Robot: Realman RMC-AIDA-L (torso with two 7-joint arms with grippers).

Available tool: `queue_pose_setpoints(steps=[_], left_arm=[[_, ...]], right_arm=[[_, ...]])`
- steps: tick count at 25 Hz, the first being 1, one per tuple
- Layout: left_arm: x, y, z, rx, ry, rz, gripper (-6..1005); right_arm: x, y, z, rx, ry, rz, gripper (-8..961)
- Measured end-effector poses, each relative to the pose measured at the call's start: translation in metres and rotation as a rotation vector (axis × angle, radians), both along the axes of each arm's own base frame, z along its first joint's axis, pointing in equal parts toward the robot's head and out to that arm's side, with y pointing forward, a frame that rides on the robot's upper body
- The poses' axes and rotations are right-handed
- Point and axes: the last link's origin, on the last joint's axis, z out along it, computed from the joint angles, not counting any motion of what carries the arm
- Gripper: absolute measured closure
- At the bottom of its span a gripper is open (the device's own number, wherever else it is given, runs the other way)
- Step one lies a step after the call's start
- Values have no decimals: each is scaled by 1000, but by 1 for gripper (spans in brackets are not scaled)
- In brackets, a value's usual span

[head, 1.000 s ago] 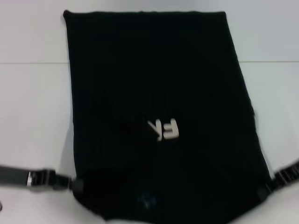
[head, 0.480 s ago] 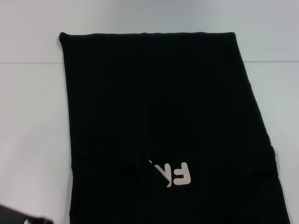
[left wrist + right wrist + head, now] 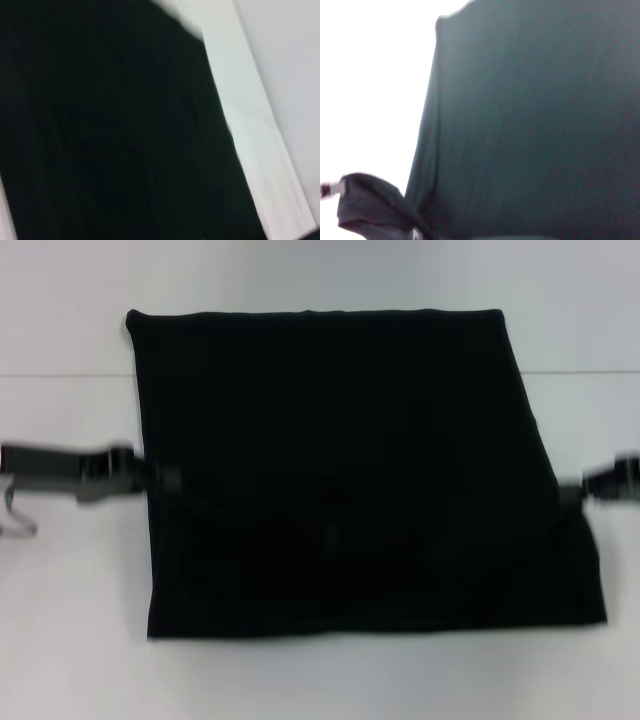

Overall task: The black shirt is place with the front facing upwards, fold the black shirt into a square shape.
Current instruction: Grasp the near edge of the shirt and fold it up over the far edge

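Observation:
The black shirt (image 3: pixel 350 440) lies on the white table as a wide, nearly square block, with no lettering showing. A raised crease runs across it at the level of the grippers. My left gripper (image 3: pixel 165 480) is at the shirt's left edge, halfway along its side, and seems shut on the cloth. At the right edge, at about the same level, my right gripper (image 3: pixel 572 495) is blurred and also seems shut on the cloth. Black shirt (image 3: pixel 115 130) fills most of the left wrist view. Black shirt (image 3: pixel 535 125) also fills most of the right wrist view.
The white table (image 3: pixel 70 640) surrounds the shirt on all sides. A seam line (image 3: pixel 60 374) crosses the tabletop behind the grippers. A thin grey cable loop (image 3: pixel 18 520) hangs under the left arm.
Both grippers have gone from the shirt's near corners up and away from me to its mid-sides. The near part with the lettering has folded over, and the lettering is now hidden.

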Motion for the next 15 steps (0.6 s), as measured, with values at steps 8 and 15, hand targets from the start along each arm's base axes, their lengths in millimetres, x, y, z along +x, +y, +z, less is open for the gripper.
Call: queue_pose_setpoints(steps=[8,15], left_arm=[[0,40,-7,267,56,55,943],[4,58,-22,385,121,77,942]], right_arm=[[-7,47,-7,335,-12,18,864],[-20,71,-35,442,-146,92,858]])
